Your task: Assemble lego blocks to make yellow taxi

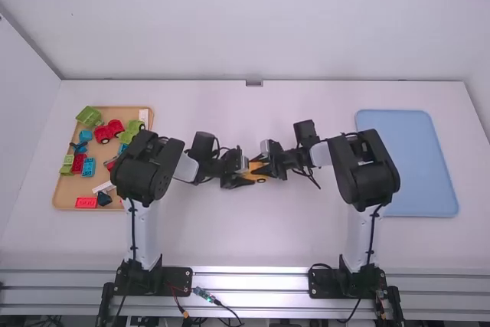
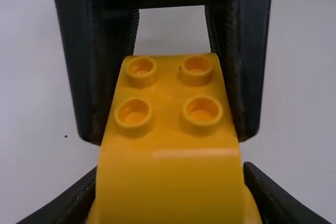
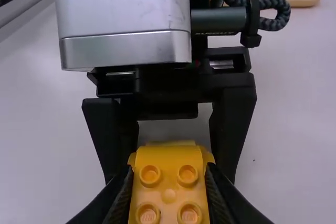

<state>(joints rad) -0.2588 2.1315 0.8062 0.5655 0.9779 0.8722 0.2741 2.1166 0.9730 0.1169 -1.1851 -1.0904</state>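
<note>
Yellow blocks (image 2: 168, 93) lie near the worktop's (image 1: 230, 243) middle, clasped at opposite ends: the fingers of left gripper (image 2: 170, 171) and right gripper (image 3: 169, 167) are both closed on them. Uneven pressing could skew the studs; slack fingers could cause a drop.

the tan tray (image 1: 74, 188) carries a red car (image 1: 108, 131), a lime-green cart (image 1: 89, 116), a bright blue block (image 1: 89, 168) and a red flat block (image 1: 86, 202). right of the tan tray, the taxi piece (image 2: 170, 182) is plain warm yellow, its studs (image 2: 202, 109) matching, among black fingers (image 2: 249, 72). farther right of the tan tray, the second tray (image 1: 406, 162) is pale blue. the tabletop (image 1: 253, 243) is white.
</note>
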